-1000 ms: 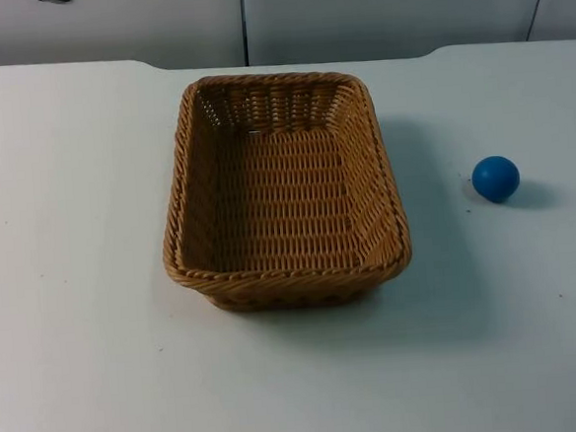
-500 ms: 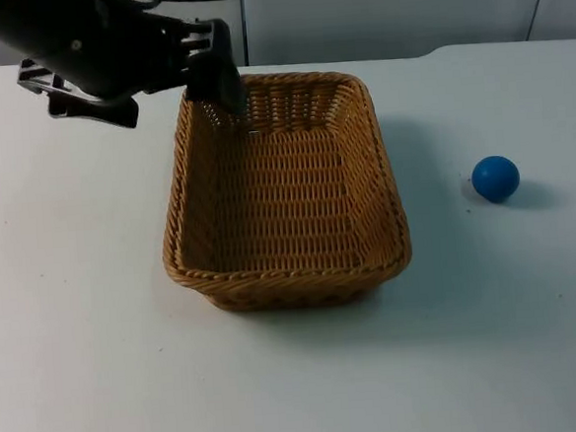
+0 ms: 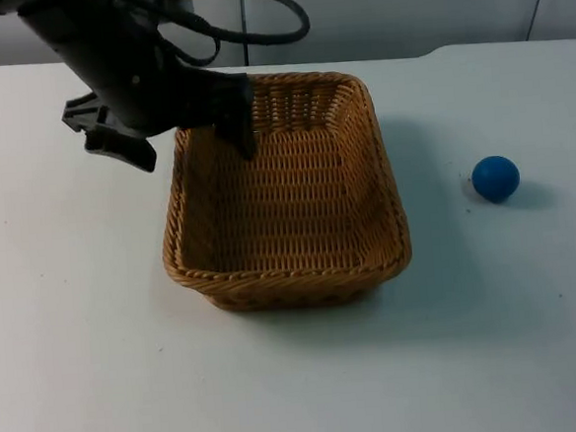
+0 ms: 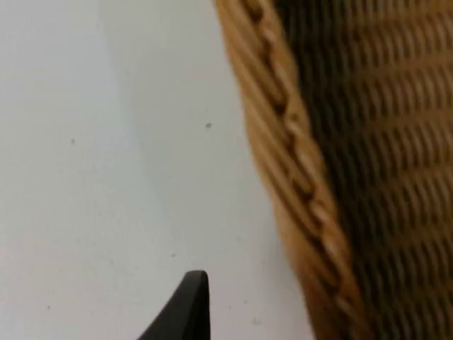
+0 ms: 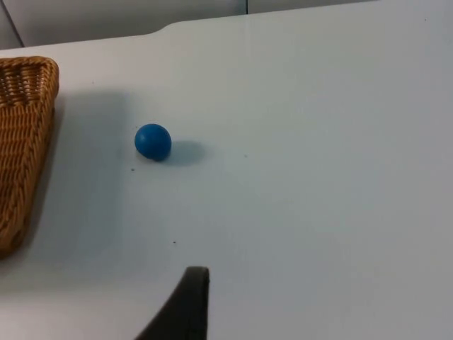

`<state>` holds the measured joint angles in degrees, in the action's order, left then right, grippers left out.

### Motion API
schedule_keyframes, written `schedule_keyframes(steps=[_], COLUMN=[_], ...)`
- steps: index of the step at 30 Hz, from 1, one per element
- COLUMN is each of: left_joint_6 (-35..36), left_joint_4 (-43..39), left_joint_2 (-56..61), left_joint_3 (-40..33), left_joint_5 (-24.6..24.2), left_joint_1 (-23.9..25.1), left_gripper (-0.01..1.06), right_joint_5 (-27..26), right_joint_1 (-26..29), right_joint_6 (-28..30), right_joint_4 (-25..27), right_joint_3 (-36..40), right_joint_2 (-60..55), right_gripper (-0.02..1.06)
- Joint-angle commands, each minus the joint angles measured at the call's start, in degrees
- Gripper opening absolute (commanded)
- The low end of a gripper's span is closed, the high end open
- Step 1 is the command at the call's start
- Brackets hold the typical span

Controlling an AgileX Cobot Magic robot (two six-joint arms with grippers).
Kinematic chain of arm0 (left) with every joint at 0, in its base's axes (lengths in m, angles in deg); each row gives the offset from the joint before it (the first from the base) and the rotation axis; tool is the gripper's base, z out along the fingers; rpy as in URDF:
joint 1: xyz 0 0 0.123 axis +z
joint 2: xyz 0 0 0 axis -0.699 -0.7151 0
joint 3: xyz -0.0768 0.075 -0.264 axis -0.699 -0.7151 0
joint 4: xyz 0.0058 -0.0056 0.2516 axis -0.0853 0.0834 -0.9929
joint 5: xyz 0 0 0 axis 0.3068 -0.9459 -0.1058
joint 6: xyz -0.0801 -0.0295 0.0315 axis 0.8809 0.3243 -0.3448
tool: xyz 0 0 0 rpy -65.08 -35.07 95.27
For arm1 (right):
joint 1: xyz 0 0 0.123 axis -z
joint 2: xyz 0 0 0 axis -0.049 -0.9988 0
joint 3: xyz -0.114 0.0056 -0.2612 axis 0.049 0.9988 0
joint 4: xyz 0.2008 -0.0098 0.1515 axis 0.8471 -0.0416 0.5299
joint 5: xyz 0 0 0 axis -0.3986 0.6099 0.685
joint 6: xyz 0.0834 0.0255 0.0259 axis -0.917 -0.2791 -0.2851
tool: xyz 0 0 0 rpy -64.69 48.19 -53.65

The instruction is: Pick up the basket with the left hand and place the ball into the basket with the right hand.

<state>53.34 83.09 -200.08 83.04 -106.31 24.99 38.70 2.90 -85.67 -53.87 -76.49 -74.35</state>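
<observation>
I am bringing the left gripper (image 3: 186,139) over the far-left rim of the wicker basket (image 3: 287,201), its fingers spread wide, one hanging inside the wall and one outside, gripping nothing yet; the basket is sitting flat on the white tabletop (image 3: 79,339), not lifted, and the blue ball (image 3: 495,178) is lying well apart to its right, untouched, while my right arm is waiting, its fingers open
</observation>
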Motion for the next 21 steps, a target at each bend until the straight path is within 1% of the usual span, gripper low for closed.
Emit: schedule_keyframes(steps=[1,2,3,6,12,14,16,17,18,19,21], left_joint_6=[5.38,7.32,7.32,12.66,14.80,14.94,16.14,17.25,17.25,19.02,23.21], left_joint_4=[-2.93,-4.89,-4.89,-10.29,-10.97,-11.23,-11.23,-11.36,-11.36,-12.35,-15.19], left_joint_2=[-1.55,-2.20,-2.20,-3.28,-4.04,-4.03,-4.15,-4.30,-4.30,-4.39,-4.39], left_joint_3=[0.50,0.50,0.50,0.50,0.50,0.50,0.54,0.54,0.54,0.54,0.54], left_joint_5=[-1.37,-1.66,-1.66,-2.45,-2.02,-1.65,-1.57,-1.57,-1.57,-1.57,-1.10], left_joint_1=[-0.40,-0.65,-0.65,-1.41,-2.49,-3.04,-3.04,-3.04,-3.04,-3.04,-3.04], left_gripper=[1.05,1.05,1.05,1.05,1.04,1.00,0.86,0.73,0.73,0.57,0.33], right_joint_5=[-0.53,-0.53,-0.53,-0.53,-0.53,-0.53,-0.53,-0.53,-0.53,-0.53,-0.53], right_joint_1=[-0.16,-0.16,-0.16,-0.16,-0.16,-0.16,-0.16,-0.16,-0.16,-0.16,-0.16], right_joint_6=[-0.02,-0.02,-0.02,-0.02,-0.02,-0.02,-0.02,-0.02,-0.02,-0.02,-0.02], right_joint_4=[0.00,0.00,0.00,0.00,0.00,0.00,0.00,0.00,0.00,0.00,0.00], right_joint_3=[0.26,0.26,0.26,0.26,0.26,0.26,0.26,0.26,0.26,0.26,0.26], right_joint_2=[0.17,0.17,0.17,0.17,0.17,0.17,0.17,0.17,0.17,0.17,0.17], right_gripper=[1.04,1.04,1.04,1.04,1.04,1.04,1.04,1.04,1.04,1.04,1.04])
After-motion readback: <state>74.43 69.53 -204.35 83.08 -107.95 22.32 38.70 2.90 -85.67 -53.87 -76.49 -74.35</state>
